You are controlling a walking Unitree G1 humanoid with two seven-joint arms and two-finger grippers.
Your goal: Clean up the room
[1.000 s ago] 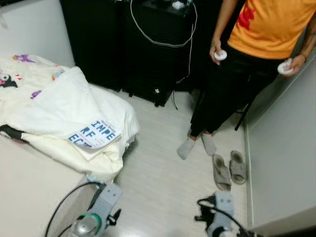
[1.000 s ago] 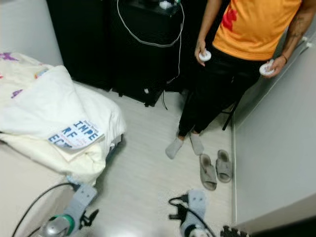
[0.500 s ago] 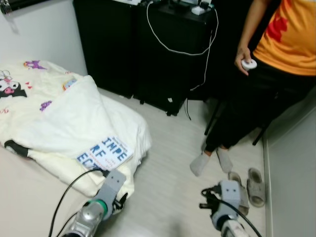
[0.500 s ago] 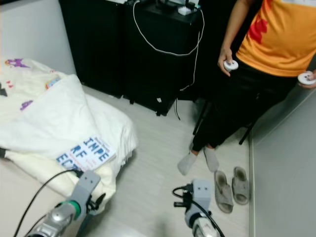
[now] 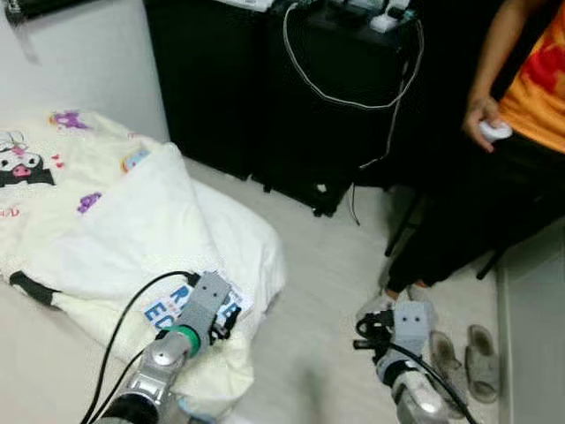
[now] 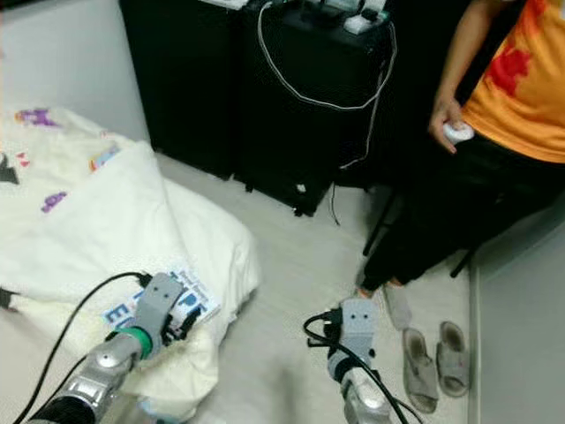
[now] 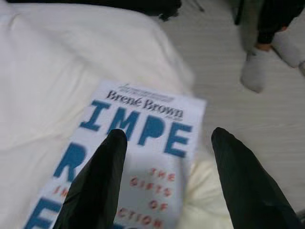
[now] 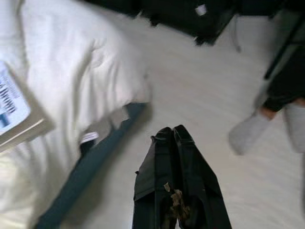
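A white book (image 7: 143,143) with large blue letters lies flat on the cream duvet (image 5: 132,221) at the bed's near corner. My left gripper (image 7: 169,135) hovers open just above the cover, one black finger (image 7: 102,176) over the blue print and the other past the book's edge. From the head camera the left gripper (image 5: 222,320) covers most of the book (image 5: 165,309). My right gripper (image 8: 172,133) is shut with nothing in it, high over the pale floor. It hangs to the right of the bed as the right gripper (image 5: 366,331).
A person in an orange shirt (image 5: 543,97) and black trousers stands at the right with a white controller (image 5: 494,131). Grey slippers (image 5: 468,353) lie by their feet. Black cabinets (image 5: 265,97) with a hanging white cable line the back wall. A blue mattress edge (image 8: 90,167) borders the floor.
The camera has swung left and closer to the bed. My left arm has reached forward, from over the floor to over the book. My right arm has lifted slightly.
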